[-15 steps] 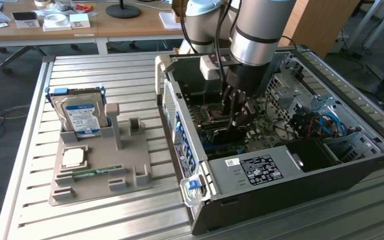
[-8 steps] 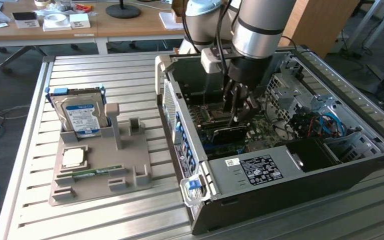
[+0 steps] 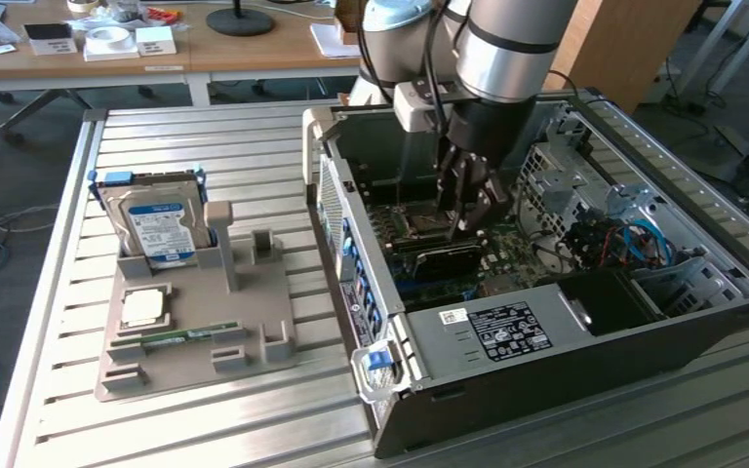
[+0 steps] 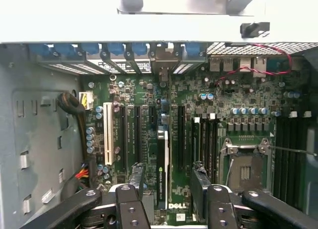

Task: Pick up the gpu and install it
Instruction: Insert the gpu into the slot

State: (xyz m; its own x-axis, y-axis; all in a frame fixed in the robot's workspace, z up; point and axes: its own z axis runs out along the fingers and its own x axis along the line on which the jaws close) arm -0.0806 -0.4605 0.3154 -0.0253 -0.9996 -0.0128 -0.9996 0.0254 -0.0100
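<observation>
The claw (image 4: 168, 187) hangs inside the open computer case (image 3: 687, 322) with its fingers (image 4: 135, 177) spread apart and holding nothing. The gpu (image 4: 162, 172) stands on edge in a slot of the motherboard (image 4: 228, 102), directly between the two fingers, reaching toward twelve o'clock from the claw in the wrist view.

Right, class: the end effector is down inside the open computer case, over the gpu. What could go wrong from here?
1. The gpu stands on edge in a motherboard slot, between the open end effector's fingers. If it is not fully seated, it could tilt or work loose.
2. The fingers hang close to the neighbouring slots; a sideways move might scrape the board.
</observation>
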